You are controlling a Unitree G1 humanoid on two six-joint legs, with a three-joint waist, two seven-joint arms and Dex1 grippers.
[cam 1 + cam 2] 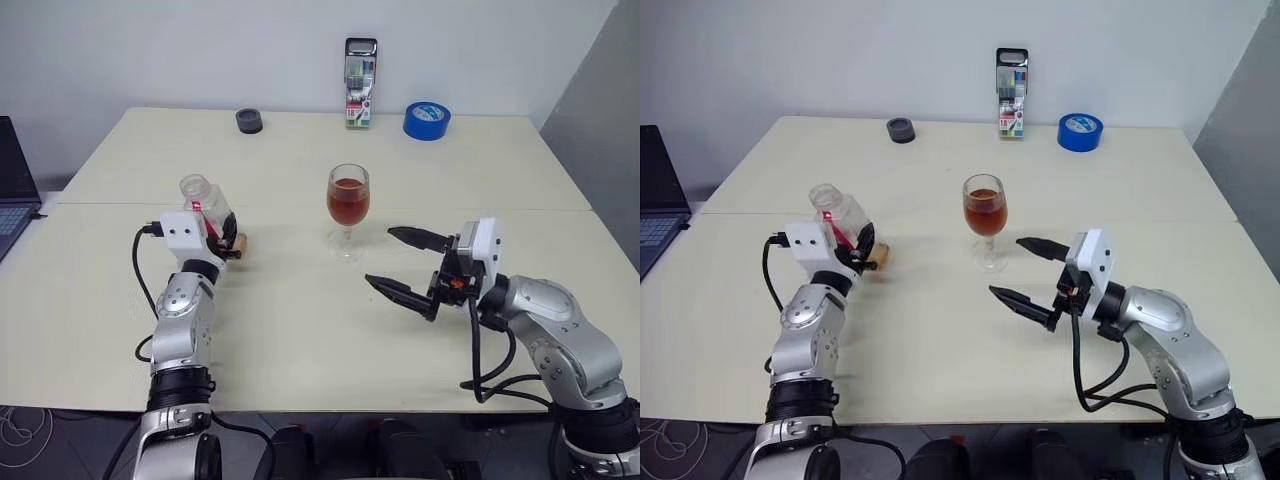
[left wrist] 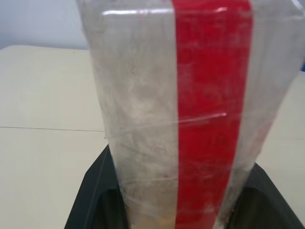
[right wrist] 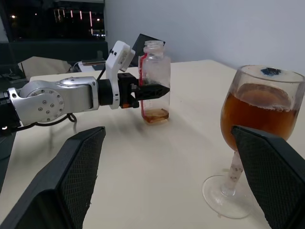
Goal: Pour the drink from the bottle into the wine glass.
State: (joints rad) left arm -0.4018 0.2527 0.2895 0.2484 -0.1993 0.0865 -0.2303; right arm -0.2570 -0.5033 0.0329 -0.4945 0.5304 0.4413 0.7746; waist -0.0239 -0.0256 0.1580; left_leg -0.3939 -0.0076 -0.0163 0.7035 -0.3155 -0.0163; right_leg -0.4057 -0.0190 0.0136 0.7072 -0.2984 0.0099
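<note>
Both claws sit over my table: left claw clamps the nearly empty bottle upright; right claw gapes beside the wine glass of drink.

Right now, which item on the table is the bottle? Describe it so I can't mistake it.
On the cream table, look to the robot's left of the wine glass. There the left claw is shut on the bottle: clear, squarish, uncapped, nearly empty, with a red label strip.
</note>
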